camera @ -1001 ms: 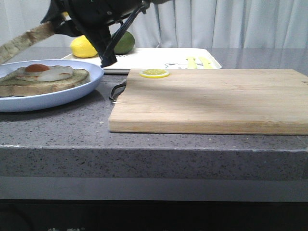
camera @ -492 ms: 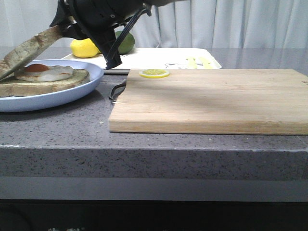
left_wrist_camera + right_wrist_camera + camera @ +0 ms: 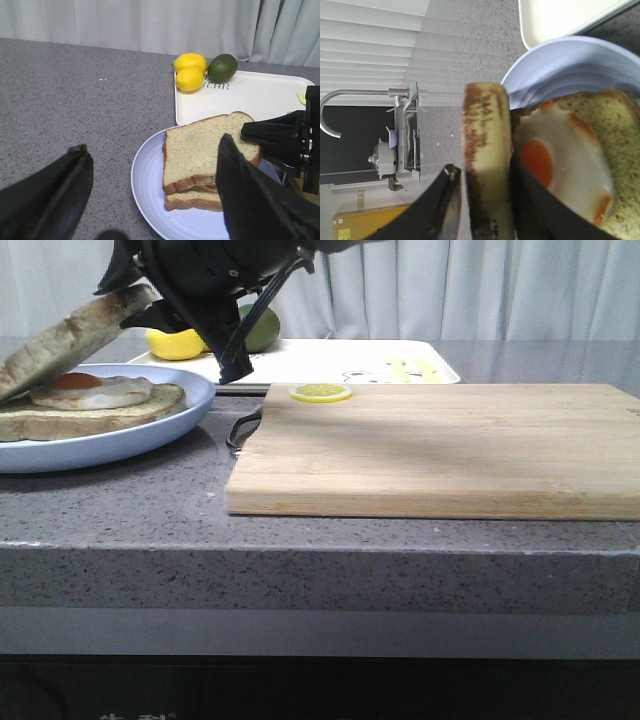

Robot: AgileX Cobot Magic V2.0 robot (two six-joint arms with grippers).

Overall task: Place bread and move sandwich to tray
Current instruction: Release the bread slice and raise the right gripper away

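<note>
The bread [image 3: 70,335] leans tilted over the sandwich's fried egg [image 3: 95,390]. Its low edge rests at the left and its high edge is in my right gripper [image 3: 140,300], which is opening. In the right wrist view the slice [image 3: 487,150] stands edge-on between the fingers of the right gripper [image 3: 484,170], beside the orange yolk [image 3: 536,162]. The sandwich [image 3: 205,150] lies on a light-blue plate [image 3: 150,175]. My left gripper [image 3: 152,145] hovers open above the plate's near side. The white tray [image 3: 340,360] lies behind the plate.
A wooden cutting board [image 3: 440,445] fills the right of the counter, with a lemon slice [image 3: 320,392] at its back left corner. Two lemons [image 3: 190,62] [image 3: 189,79] and a lime [image 3: 222,67] sit at the tray's corner. The grey counter's edge [image 3: 320,540] runs along the front.
The right gripper has tilted the bread down over the plate. The slice now leans over the egg with its low edge down at the left.
</note>
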